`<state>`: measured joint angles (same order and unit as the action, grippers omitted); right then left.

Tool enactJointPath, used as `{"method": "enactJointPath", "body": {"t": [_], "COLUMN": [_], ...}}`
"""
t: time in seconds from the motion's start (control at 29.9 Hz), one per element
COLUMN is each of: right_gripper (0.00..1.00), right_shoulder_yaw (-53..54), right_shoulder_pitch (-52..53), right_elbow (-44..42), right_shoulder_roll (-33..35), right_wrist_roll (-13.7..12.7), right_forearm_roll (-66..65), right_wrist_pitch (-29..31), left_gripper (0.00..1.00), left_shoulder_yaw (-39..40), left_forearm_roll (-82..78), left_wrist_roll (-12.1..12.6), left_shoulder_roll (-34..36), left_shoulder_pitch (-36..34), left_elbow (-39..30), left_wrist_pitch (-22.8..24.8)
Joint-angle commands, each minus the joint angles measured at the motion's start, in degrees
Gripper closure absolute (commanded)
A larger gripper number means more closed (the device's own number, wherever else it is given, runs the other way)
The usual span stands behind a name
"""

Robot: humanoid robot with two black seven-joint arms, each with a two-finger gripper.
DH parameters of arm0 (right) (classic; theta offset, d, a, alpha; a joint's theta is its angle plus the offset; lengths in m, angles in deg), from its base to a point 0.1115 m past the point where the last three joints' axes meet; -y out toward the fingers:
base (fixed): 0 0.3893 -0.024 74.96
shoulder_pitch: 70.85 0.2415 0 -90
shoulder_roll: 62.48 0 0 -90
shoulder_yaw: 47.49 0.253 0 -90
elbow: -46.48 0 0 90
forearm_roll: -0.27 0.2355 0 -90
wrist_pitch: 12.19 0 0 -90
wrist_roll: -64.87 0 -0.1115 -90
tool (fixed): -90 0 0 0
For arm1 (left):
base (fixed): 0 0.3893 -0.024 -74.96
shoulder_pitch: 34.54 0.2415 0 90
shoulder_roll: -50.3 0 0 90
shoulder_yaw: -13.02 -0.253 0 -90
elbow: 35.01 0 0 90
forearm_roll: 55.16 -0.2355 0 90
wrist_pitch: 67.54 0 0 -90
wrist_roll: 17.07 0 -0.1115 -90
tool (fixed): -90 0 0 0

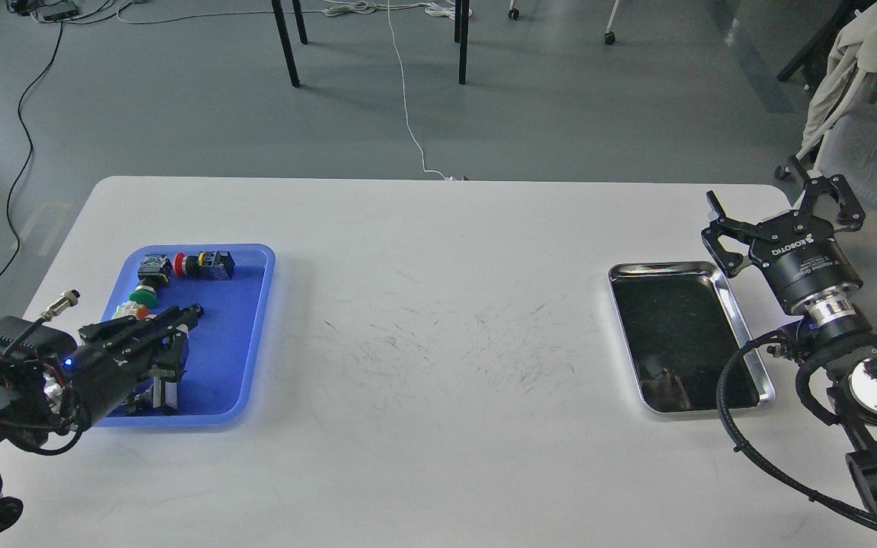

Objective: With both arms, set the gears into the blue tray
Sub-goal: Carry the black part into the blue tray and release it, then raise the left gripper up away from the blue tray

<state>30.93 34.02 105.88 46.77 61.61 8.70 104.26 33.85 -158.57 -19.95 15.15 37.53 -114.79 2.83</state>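
The blue tray lies at the table's left. My left gripper hangs over the tray's middle, pointing right, dark and seen from the side. Its upper fingertip ends in a small dark blob that I cannot tell from a gear. No gear shows clearly anywhere, and the gripper hides the tray floor beneath it. My right gripper is held above the table's far right edge, beyond the steel tray, open wide with nothing between its fingers.
Coloured push-button switches line the blue tray's far and left sides, and a black block sits at its near end. A shiny steel tray lies at the right. Scuffed white tabletop stretches between the trays.
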Motion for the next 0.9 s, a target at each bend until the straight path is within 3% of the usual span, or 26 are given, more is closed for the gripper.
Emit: {"method": "enactJointPath", "body": {"t": [0.0, 0.43, 0.57, 0.67, 0.74, 0.87], "right_gripper": [0.04, 0.04, 0.04, 0.04, 0.04, 0.04], "right_shoulder_yaw": [0.1, 0.0, 0.0, -0.1, -0.1, -1.1], "right_shoulder_pitch": [0.0, -0.1, 0.1, 0.3, 0.3, 0.6], "right_elbow": [0.0, -0.2, -0.2, -0.2, -0.1, -0.4], "right_shoulder_roll": [0.1, 0.1, 0.1, 0.1, 0.1, 0.1], "right_wrist_roll": [0.0, 0.0, -0.1, -0.1, -0.3, -0.6], "right_forearm_roll": [0.0, 0.0, 0.0, 0.0, 0.0, 0.0], "right_wrist_pitch": [0.0, 0.0, 0.0, -0.1, -0.2, -0.4], "left_gripper": [0.92, 0.84, 0.63, 0.22, 0.04, 0.02], "left_shoulder_yaw": [0.0, -0.2, -0.2, 0.1, 0.2, 2.8], "left_forearm_roll": [-0.2, -0.1, -0.1, -0.1, 0.1, 0.4], "left_wrist_roll": [0.2, 0.5, 0.5, 0.5, 0.4, 0.5], "left_shoulder_roll": [-1.9, -5.7, -6.2, -6.2, -6.0, -5.5], "left_shoulder_pitch": [0.7, 1.7, 1.7, 1.7, 1.7, 1.3], "left_elbow": [1.8, 7.3, 7.7, 7.7, 7.6, 7.0], "left_wrist_pitch": [-0.1, 0.2, 0.2, 0.1, 0.0, 0.0]}}
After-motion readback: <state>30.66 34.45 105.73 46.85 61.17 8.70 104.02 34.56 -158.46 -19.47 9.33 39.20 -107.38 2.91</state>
